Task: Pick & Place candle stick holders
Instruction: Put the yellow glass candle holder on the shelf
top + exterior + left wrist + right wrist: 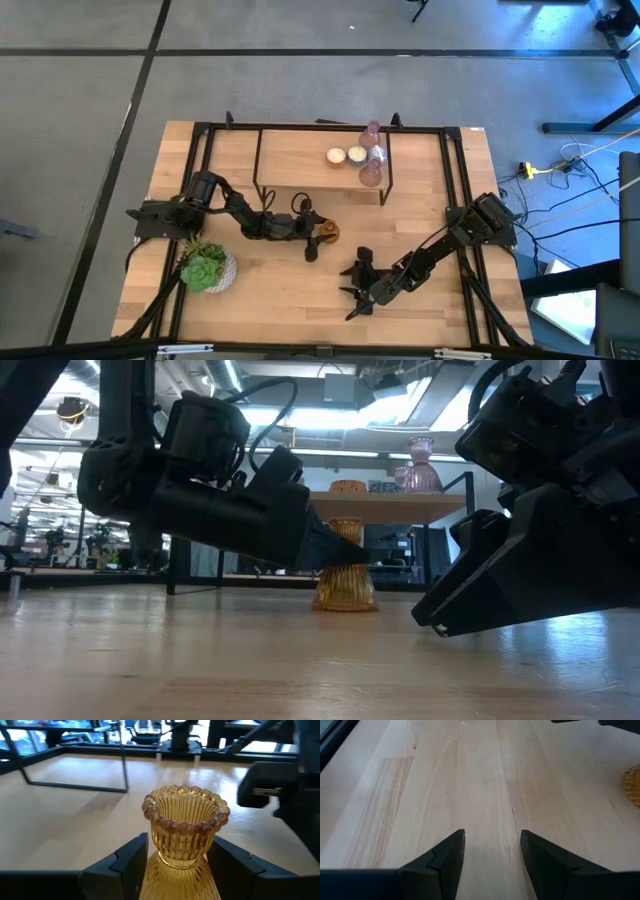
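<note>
An amber-gold ribbed candle stick holder [327, 232] [185, 825] stands upright on its base on the wooden table [300, 300]. My left gripper [312, 233] [177, 847] reaches in level from the table's left, open, one finger on each side of the holder's narrow waist. My right gripper [352, 290] [492, 840] is open over bare wood near the front right, slanting down, with nothing between its fingers. Several other holders [358, 155] stand on a raised shelf at the back. My left gripper has its fingers [132, 857] on the two sides of the amber holder's waist [177, 855], level and from the table's left. I cannot tell whether they touch the glass. The holder stands upright on the table.
A raised wooden shelf [300, 150] on a black frame spans the far middle, carrying pale and clear glass holders. A green succulent in a white pot [207, 268] stands at the near left, close to the left arm. Black frame rails run along the table's sides.
</note>
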